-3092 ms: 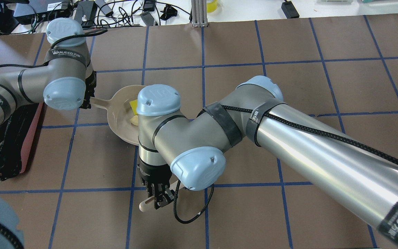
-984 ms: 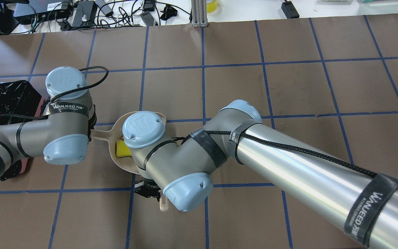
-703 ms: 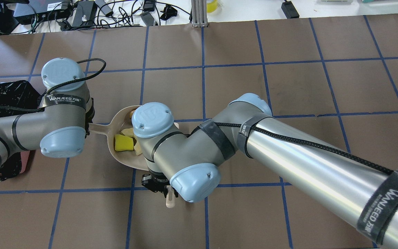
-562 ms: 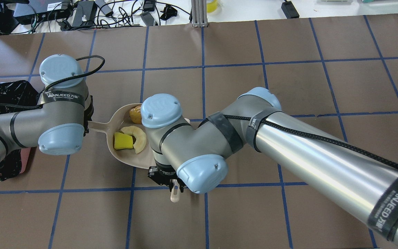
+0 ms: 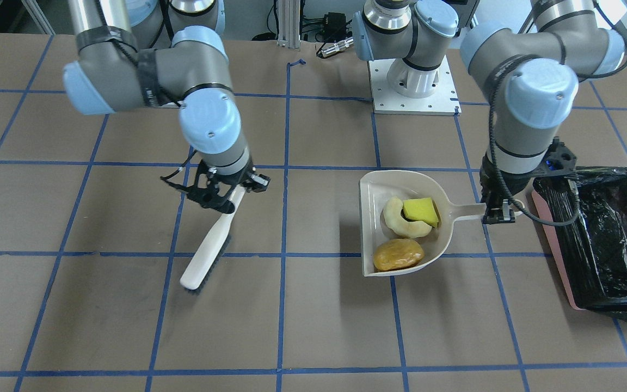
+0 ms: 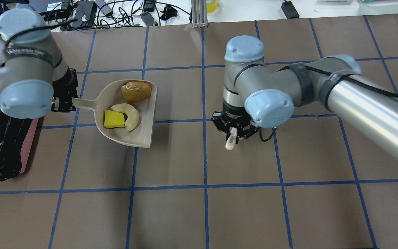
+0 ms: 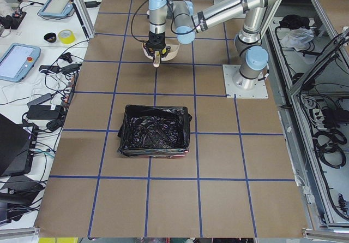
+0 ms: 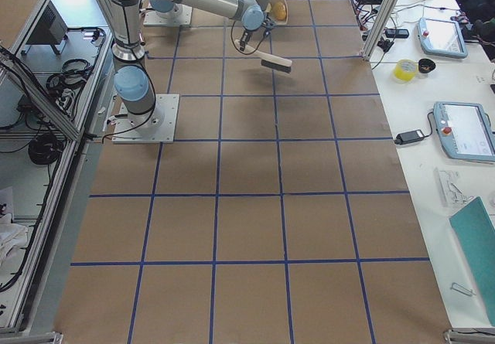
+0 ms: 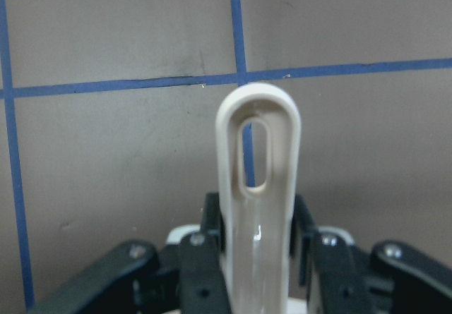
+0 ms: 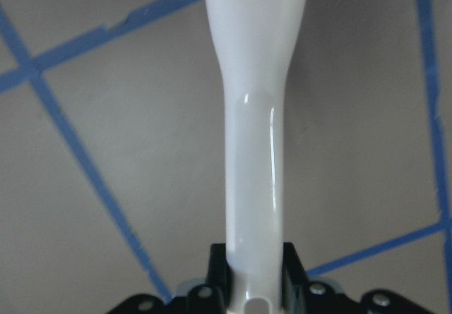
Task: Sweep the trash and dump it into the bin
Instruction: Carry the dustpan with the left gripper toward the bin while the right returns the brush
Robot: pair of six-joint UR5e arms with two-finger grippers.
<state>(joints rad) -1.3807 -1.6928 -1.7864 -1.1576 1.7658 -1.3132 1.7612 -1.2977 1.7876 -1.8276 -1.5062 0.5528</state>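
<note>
Brown paper tabletop (image 6: 240, 214) with a blue tape grid, seen under both arms. Found the left gripper (image 5: 501, 213) clamped tight on the end of the handle (image 5: 463, 211) of a beige plastic scoop-shaped dustpan (image 5: 372, 218); confirmed in the left wrist view, the slotted handle pinched from both sides. Counted all the trash inside the pan in the front-facing view:
- a pale curved crescent slice (image 5: 392, 218) near the middle,
- a flat yellow wedge (image 5: 421, 211) at its 2 o'clock, lying partly on it,
- an orange-brown potato-shaped lump (image 5: 398, 254) at its 6 o'clock, close to the pan's open edge.

Placed the rectangular pink tub lined with crinkled glossy black plastic (image 5: 554, 242) at 3 o'clock from the dustpan, just past the left gripper and apart from the pan.

Found the right gripper (image 5: 226, 193) well apart at 9 o'clock from the dustpan, closed on the upper end of a white-handled brush with dark bristles (image 5: 204, 253). Saw the brush tilted, its head pointing toward 7 o'clock. Could not tell whether the bristles touched the paper.
</note>
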